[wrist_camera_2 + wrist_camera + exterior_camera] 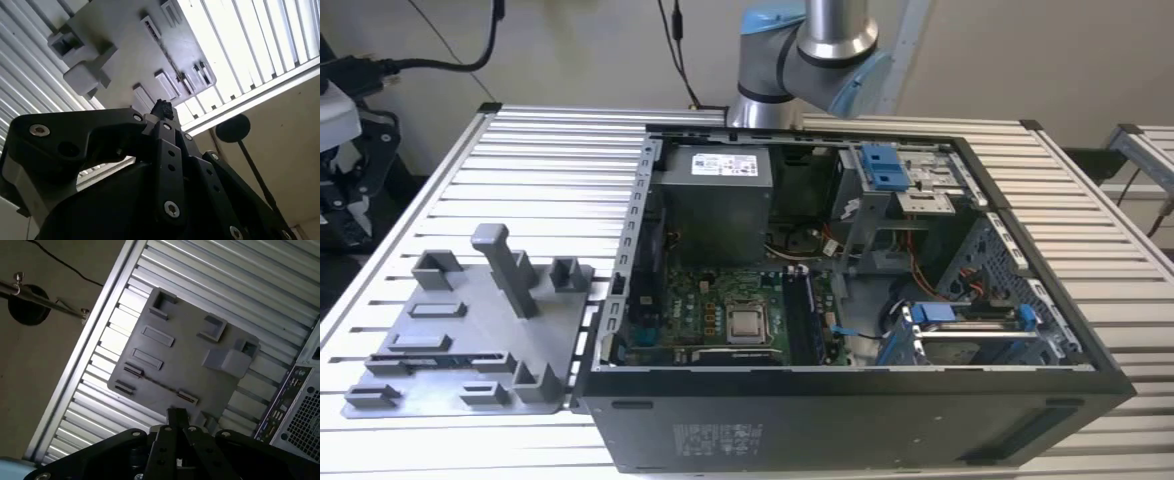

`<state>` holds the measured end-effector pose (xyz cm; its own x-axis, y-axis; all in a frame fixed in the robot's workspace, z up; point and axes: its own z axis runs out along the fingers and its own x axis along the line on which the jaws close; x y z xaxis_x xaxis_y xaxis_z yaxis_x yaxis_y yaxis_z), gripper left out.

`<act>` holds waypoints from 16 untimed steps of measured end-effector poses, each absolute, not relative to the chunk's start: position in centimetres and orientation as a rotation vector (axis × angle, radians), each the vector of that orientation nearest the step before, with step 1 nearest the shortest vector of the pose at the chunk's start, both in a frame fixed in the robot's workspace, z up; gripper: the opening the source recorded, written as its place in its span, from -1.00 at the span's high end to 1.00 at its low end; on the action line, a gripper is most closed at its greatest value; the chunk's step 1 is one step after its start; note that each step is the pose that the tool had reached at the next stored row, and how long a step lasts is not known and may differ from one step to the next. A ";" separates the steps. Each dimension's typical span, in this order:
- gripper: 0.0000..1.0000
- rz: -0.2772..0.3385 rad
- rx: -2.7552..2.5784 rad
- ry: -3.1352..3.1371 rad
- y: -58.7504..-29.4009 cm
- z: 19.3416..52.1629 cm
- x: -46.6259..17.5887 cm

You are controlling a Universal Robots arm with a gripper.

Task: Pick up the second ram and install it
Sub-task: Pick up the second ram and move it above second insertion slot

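The second ram [420, 357] is a thin dark stick standing on edge in the grey fixture plate [474, 320], left of the open computer case [854, 300] in the exterior view. In both wrist views it is a thin dark line between two end holders [159, 385] [167, 59]. My gripper [176, 415] [162, 107] hangs high above the plate, well apart from the ram. Its fingers are together and shut on nothing. The arm's upper joint [814, 50] stands behind the case.
Grey blocks and a tall post [500, 260] rise from the fixture plate. The case holds a motherboard [720, 315], a power supply [714, 200] and blue-tabbed drive bays [887, 170]. The ribbed metal table [547, 160] ends close to the plate. A stand with a round base [27, 302] is on the floor.
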<state>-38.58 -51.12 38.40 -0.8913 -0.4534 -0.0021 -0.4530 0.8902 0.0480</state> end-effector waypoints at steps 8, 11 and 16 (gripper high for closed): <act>0.79 -0.073 0.889 -3.000 -51.1 38.4 -38.6; 0.79 -0.073 0.965 -2.975 -51.1 38.4 -38.6; 0.79 -0.071 1.098 -2.927 -51.1 38.4 -38.6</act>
<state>-38.58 -51.12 38.40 -0.7534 -0.6575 -0.0021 -0.6568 0.7525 0.0480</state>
